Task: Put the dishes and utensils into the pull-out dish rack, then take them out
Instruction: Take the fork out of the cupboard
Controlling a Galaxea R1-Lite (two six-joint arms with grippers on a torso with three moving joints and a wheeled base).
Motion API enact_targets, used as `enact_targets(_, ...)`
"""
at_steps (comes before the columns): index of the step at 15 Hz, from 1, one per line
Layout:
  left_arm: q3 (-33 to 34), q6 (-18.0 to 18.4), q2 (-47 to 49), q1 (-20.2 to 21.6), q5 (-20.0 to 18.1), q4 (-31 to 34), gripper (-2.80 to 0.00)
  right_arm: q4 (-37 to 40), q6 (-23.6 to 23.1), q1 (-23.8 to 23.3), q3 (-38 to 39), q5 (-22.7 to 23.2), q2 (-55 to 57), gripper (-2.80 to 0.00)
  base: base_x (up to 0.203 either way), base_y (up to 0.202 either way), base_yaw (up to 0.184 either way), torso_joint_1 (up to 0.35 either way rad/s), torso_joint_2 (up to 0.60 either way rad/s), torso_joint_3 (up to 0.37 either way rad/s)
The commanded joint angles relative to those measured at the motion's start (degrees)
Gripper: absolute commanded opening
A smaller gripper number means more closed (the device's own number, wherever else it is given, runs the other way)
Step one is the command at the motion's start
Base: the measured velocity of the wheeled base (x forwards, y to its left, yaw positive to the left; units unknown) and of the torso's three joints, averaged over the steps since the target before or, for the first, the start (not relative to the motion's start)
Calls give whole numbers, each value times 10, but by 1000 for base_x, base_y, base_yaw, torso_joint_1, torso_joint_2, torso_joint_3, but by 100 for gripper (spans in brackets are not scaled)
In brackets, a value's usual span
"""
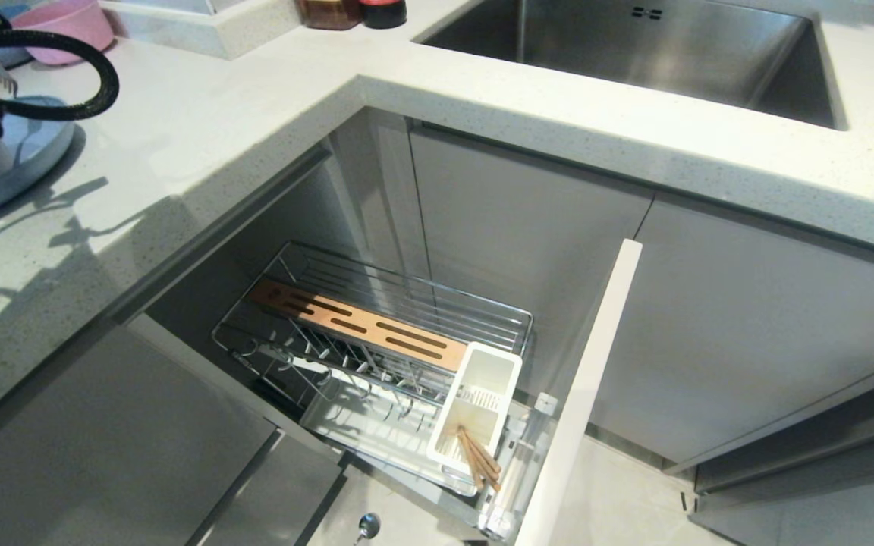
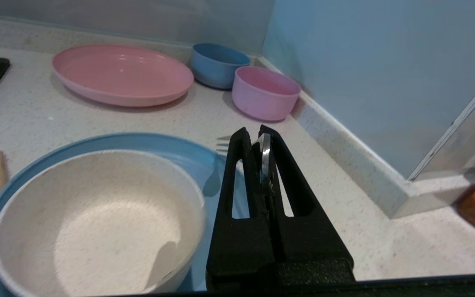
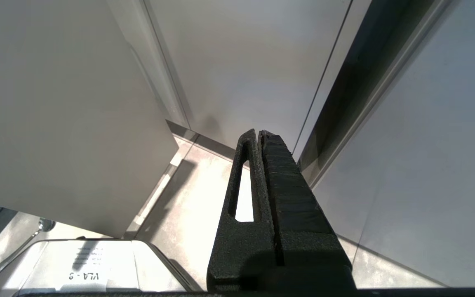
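1. Rack (image 1: 376,334) is pulled out of the cabinet under the counter corner; its plate slots and wooden strip (image 1: 361,322) carry nothing.
2. Caddy (image 1: 476,406) sits at the rack's front end, next to the front panel (image 1: 581,394). One pair of chopsticks (image 1: 479,459) is already dropped in it. Only that item is seen loaded.
3. Fork (image 2: 265,159) is clamped between the shut fingers of the left gripper (image 2: 257,138), above the counter (image 2: 344,181) just beside the plate. Only a sliver of metal is visible between the jaws; tines show beside the left finger. Judged to be mid-transfer to the caddy.
4. Bowl (image 2: 97,214) is nested on the blue plate (image 2: 146,142); both are on the counter near its left edge, not yet loaded.
5. Two more wooden sticks (image 2: 0,169) are seen on the counter beside the plate; whether they belong to the task cannot be told.
6. Pink plate (image 2: 122,74), blue bowl (image 2: 217,64) and pink bowl (image 2: 264,93) are left at the back corner of the counter, by the wall.
7. Right gripper (image 3: 258,134) is parked low by the cabinet fronts, fingers closed, nothing held.
8. Left to do, as judged: fork in, bowl and plate in, then the whole unload. Early in the load phase.
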Motion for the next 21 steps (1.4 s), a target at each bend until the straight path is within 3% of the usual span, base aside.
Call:
enact_targets(1,31,1,-6,2,3,-17,-280,0,0,0,1,0,0,-280,0,0,0,0,0,0)
enact_targets(8,134,59,-23,31,-94,-186,-280,0,0,0,1,0,0,-280,0,0,0,0,0,0)
enact_targets(21,195,62,-23,49,-120,-226,-280,0,0,0,1,0,0,-280,0,0,0,0,0,0)
